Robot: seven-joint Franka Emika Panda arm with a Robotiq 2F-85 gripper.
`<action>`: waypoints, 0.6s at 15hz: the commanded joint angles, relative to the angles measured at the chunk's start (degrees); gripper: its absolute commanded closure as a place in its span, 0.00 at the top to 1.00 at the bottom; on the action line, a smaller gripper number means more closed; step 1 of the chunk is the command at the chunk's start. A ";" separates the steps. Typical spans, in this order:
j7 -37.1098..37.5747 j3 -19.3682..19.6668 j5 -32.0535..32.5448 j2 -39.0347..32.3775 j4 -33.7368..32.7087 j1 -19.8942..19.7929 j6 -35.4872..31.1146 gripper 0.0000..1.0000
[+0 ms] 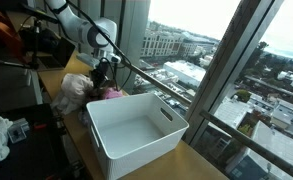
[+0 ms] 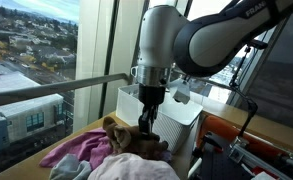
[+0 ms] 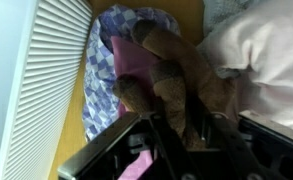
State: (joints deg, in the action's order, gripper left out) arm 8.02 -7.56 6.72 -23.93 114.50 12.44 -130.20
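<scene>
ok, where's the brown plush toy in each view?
Wrist view: the brown plush toy fills the centre and runs toward the bottom edge.
Exterior view: bottom centre, on top of the pile.
Exterior view: too small to make out, somewhere in the clothes pile left of the white bin.
Shared landmark: the pink cloth beside it.

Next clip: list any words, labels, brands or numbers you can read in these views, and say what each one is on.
Robot arm: dark lettering on its top section in an exterior view, reading "FRAN" before it is cut off.
White basket: no text visible.
Brown soft toy: no label visible.
Clothes: no label or print that can be read.
Nothing else carries readable text.
</scene>
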 commanded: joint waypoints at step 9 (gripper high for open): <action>-7.99 -0.52 -3.13 13.49 -0.44 -3.39 3.92 1.00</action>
State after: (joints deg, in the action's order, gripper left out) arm 3.22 -7.56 6.05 -12.04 114.17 9.86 -126.73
